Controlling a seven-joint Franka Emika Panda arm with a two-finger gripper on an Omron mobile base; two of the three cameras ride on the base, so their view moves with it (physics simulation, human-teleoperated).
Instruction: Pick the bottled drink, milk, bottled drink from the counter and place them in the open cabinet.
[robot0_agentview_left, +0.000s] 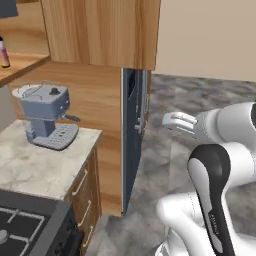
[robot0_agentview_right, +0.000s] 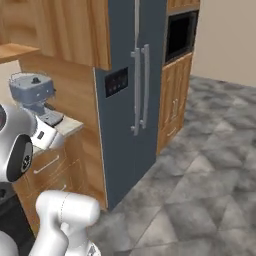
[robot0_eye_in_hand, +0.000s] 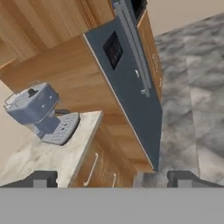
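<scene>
Now | gripper (robot0_eye_in_hand: 111, 178): jaws spread wide, nothing held or touched | coffee machine (robot0_eye_in_hand: 39, 114) at 10 o'clock on counter (robot0_eye_in_hand: 39, 157)

- Surface (robot0_agentview_left: 35, 167): beige, grey-veined marble look; brown wood base.
- Coffee machine (robot0_agentview_left: 46, 116): blue-grey.
- Fridge (robot0_agentview_right: 132, 90): dark slate-blue, silver handles.
- Floor (robot0_agentview_right: 200, 195): mottled grey stone.
- Bottle (robot0_agentview_left: 4, 52): pink label.
- Cabinet (robot0_agentview_left: 22, 65): orange-brown wood grain.
- Stove (robot0_agentview_left: 20, 225): black.
</scene>
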